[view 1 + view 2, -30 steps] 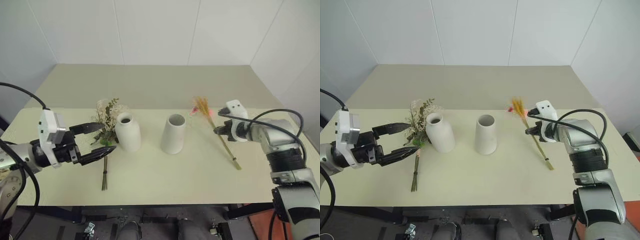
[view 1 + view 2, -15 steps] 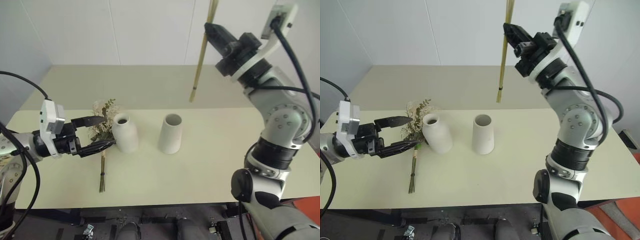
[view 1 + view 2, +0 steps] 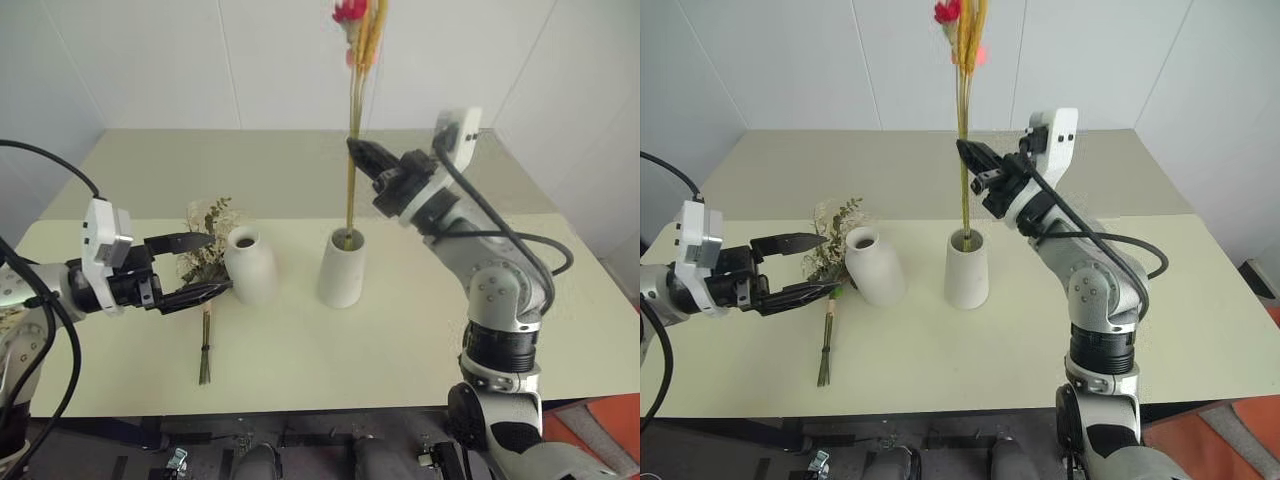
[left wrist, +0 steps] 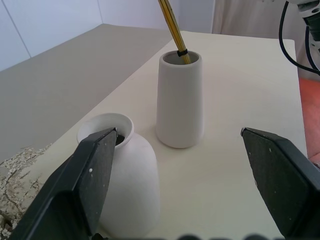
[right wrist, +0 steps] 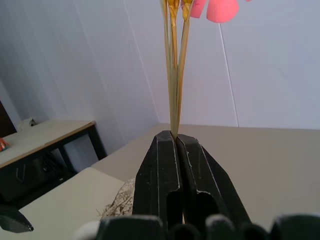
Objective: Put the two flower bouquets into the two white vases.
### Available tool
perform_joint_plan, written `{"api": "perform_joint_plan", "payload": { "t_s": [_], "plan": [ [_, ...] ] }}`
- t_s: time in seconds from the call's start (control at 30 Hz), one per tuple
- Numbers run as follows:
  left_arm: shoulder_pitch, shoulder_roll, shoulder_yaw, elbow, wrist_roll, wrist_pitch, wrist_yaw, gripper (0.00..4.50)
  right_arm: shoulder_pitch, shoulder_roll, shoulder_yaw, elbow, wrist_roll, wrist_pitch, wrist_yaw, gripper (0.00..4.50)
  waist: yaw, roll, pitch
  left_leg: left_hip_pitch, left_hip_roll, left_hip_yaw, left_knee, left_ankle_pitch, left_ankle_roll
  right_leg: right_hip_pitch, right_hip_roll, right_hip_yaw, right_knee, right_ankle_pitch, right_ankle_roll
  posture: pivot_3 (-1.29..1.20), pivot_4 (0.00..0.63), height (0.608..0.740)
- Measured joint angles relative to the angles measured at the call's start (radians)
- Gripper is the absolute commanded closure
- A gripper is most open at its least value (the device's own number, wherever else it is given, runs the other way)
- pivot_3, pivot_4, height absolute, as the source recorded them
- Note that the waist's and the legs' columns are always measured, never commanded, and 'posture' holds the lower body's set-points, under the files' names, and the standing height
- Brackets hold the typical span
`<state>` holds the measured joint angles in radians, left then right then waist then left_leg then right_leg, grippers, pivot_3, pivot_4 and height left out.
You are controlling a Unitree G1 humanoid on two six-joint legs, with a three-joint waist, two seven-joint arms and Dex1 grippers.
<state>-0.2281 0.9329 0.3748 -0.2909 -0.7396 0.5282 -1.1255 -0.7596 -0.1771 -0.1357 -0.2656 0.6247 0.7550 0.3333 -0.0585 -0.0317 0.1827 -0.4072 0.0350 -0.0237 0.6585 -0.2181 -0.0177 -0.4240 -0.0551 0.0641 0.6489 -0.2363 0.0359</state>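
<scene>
**Standing wheat bunch upright in the wide vase**

Holding the wheat bunch (image 3: pixel 352 150) near vertical, the right gripper (image 3: pixel 354 148) pinches its stalks between pressed-together fingers at mid-length. Long axis runs 12-to-6 in the eye views; pink-red balls and golden heads at 12, cut ends down inside the mouth of the tapered vase (image 3: pixel 341 267). The left wrist view shows the stalks (image 4: pixel 173 27) leaning against the rim of that vase.

Count: two vases, two bouquets, two grippers.

The bottle vase (image 3: pixel 251 265) stands upright, just at 9 o'clock of the tapered vase, apart from it, mouth empty. The bushy bouquet (image 3: pixel 209 252) lies flat on the table (image 3: pixel 400 340), at 9 o'clock of the bottle vase, blooms right up against the vase's side. Its long axis runs roughly 12-to-6: cream blooms and green leaves toward 12, bare stem ends toward 6, near the table's front edge.

The left gripper (image 3: pixel 200 268) hovers over the bushy bouquet's blooms, fingers spread wide, pinching nothing, tips pointing toward 3 o'clock at the bottle vase. One finger (image 4: pixel 92 175) sits in front of the bottle vase in the left wrist view.
</scene>
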Motion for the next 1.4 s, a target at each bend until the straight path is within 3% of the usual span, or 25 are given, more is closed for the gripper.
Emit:
{"api": "perform_joint_plan", "payload": {
  "t_s": [0.2, 0.33, 0.5, 0.63, 0.8, 0.97, 1.27, 1.4],
  "plan": [
    [0.026, 0.006, 0.017, -0.013, 0.001, 0.004, 0.026, 0.19, 0.178, -0.108, 0.045, -0.111, -0.003, -0.024, 0.105, 1.30, 0.010, 0.000, 0.000, 0.000, 0.000, 0.000, 0.000, 0.000, 0.000, 0.000, 0.000, 0.000, -0.001, 0.000, 0.000, 0.00, 0.150, 0.740],
    [0.029, 0.043, 0.042, -0.039, 0.012, 0.159, 0.207, 0.19, 0.310, -0.269, 0.035, -0.160, 0.007, -0.050, 0.247, 0.02, 0.016, -0.001, 0.000, 0.001, 0.000, 0.000, 0.000, 0.000, 0.000, 0.001, 0.000, 0.000, -0.001, 0.000, 0.001, 0.00, 0.150, 0.740],
    [-0.028, 0.183, -0.079, -0.054, 0.045, 0.498, 0.385, 0.19, 0.330, -0.429, -0.042, -0.160, 0.055, -0.059, 0.403, 0.02, 0.012, -0.001, 0.000, 0.003, 0.000, 0.000, 0.000, 0.000, 0.000, 0.003, 0.001, 0.000, -0.001, -0.002, 0.004, 0.00, 0.150, 0.740],
    [-0.216, 0.134, -0.238, -0.028, 0.050, 0.752, 0.507, 0.19, 0.289, -0.468, -0.041, -0.134, 0.062, -0.075, 0.461, 0.02, 0.014, -0.001, 0.000, 0.002, 0.000, 0.000, 0.000, 0.000, 0.000, 0.003, 0.001, 0.000, 0.000, -0.002, 0.004, 0.00, 0.150, 0.740],
    [-0.311, 0.040, -0.361, -0.008, 0.100, 0.928, 0.621, 0.19, 0.259, -0.472, -0.038, -0.109, 0.062, -0.090, 0.489, 0.02, 0.014, -0.001, 0.000, 0.000, -0.001, 0.000, 0.000, 0.000, 0.000, 0.001, 0.001, 0.001, -0.001, -0.001, 0.001, 0.00, 0.150, 0.740],
    [-0.329, -0.005, -0.476, -0.001, 0.169, 0.979, 0.692, 1.40, 0.238, -0.476, -0.037, -0.106, 0.064, -0.096, 0.499, 0.00, 0.015, -0.001, 0.001, 0.000, -0.001, 0.000, 0.000, 0.000, 0.000, 0.001, 0.001, 0.001, -0.001, 0.000, 0.001, 0.00, 0.150, 0.740],
    [-0.350, -0.006, -0.452, 0.077, 0.265, 0.958, 0.732, 4.24, 0.238, -0.480, -0.037, -0.107, 0.066, -0.096, 0.493, 0.00, 0.017, -0.002, 0.001, 0.000, -0.001, 0.000, 0.000, 0.000, 0.000, 0.001, 0.000, 0.001, -0.001, 0.000, 0.001, 0.00, 0.150, 0.740],
    [-0.390, -0.066, -0.348, 0.122, 0.318, 0.945, 0.805, 4.39, 0.238, -0.480, -0.037, -0.108, 0.065, -0.096, 0.478, 0.00, 0.019, -0.002, 0.001, 0.000, -0.001, 0.000, 0.001, 0.000, 0.000, 0.001, 0.000, 0.000, -0.001, 0.000, 0.001, 0.00, 0.150, 0.740]
  ]
}}
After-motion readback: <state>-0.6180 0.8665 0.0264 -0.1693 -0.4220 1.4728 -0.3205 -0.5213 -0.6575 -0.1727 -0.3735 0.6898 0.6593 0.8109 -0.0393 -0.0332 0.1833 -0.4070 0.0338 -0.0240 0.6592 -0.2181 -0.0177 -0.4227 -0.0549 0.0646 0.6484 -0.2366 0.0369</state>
